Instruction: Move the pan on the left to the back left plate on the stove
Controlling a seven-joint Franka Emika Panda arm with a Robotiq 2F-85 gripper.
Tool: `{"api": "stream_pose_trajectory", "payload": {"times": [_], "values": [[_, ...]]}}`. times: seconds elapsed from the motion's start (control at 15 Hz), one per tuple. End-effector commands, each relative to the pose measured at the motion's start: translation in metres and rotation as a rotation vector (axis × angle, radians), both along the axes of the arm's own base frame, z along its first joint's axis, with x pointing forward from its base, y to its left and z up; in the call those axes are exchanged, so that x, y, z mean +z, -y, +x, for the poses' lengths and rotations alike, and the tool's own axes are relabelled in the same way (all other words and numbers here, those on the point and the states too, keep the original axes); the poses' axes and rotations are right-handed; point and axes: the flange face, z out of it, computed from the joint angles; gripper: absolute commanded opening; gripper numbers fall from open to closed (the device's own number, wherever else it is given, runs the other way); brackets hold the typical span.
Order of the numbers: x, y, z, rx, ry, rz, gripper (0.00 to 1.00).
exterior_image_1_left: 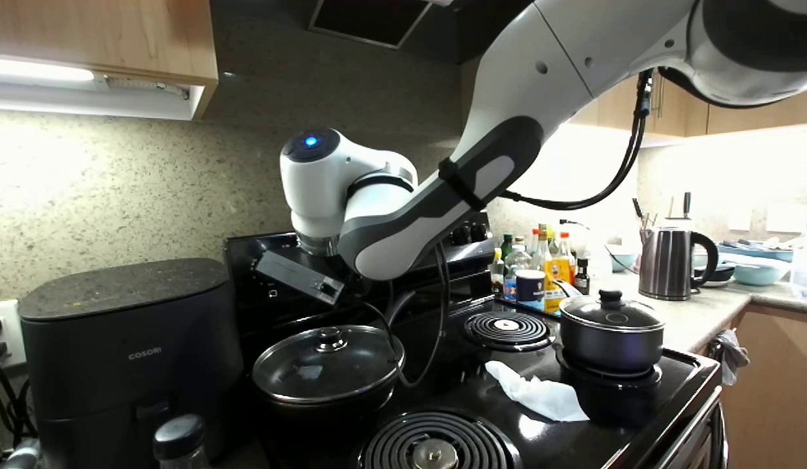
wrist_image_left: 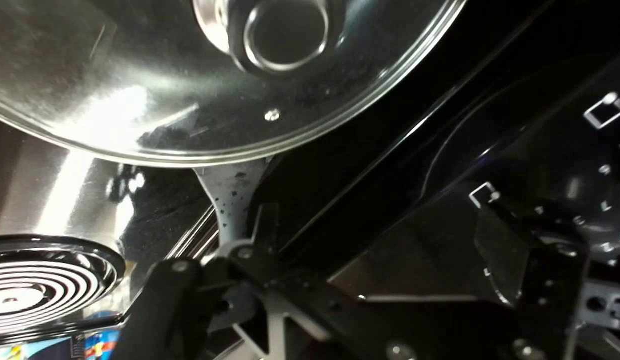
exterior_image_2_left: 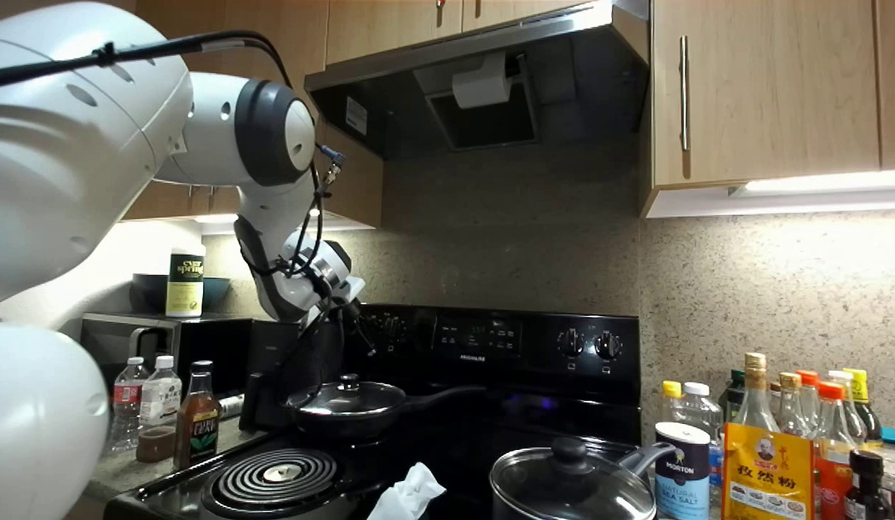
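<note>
The pan [exterior_image_1_left: 312,374] is wide and dark under a glass lid with a round knob. It stands at the stove's back left in both exterior views. Its handle [exterior_image_2_left: 443,395] points right along the control panel. Whatever lies under the pan, the back left plate included, is hidden. In the wrist view the lid [wrist_image_left: 164,90] fills the top, and the grey root of the handle [wrist_image_left: 229,200] runs down behind the left-hand finger [wrist_image_left: 265,225]. My gripper [wrist_image_left: 385,240] is open, its fingers wide apart above the handle side, only dark panel surface showing between them.
A dark lidded pot [exterior_image_1_left: 611,339] occupies the front right. Bare coils show at the front left [exterior_image_2_left: 274,473] and back right [exterior_image_1_left: 507,329]. White paper [exterior_image_1_left: 540,394] lies mid-stove. An air fryer [exterior_image_1_left: 126,365] stands beside the pan, and a loose cable [exterior_image_1_left: 436,345] hangs by its rim.
</note>
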Motion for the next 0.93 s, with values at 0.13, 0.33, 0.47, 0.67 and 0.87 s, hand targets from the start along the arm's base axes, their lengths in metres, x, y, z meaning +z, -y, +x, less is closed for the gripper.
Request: {"api": "stream_pose_trajectory", "payload": {"times": [0.13, 0.33, 0.47, 0.67, 0.87], "values": [[0.011, -0.012, -0.021, 0.076, -0.015, 0.005, 1.0], [0.016, -0.008, -0.026, 0.081, -0.016, 0.001, 1.0], [0.01, -0.015, -0.033, 0.125, -0.041, 0.021, 1.0], [-0.001, -0.045, -0.063, 0.253, -0.095, 0.106, 1.0], [-0.012, -0.073, -0.095, 0.373, -0.156, 0.188, 1.0]]}}
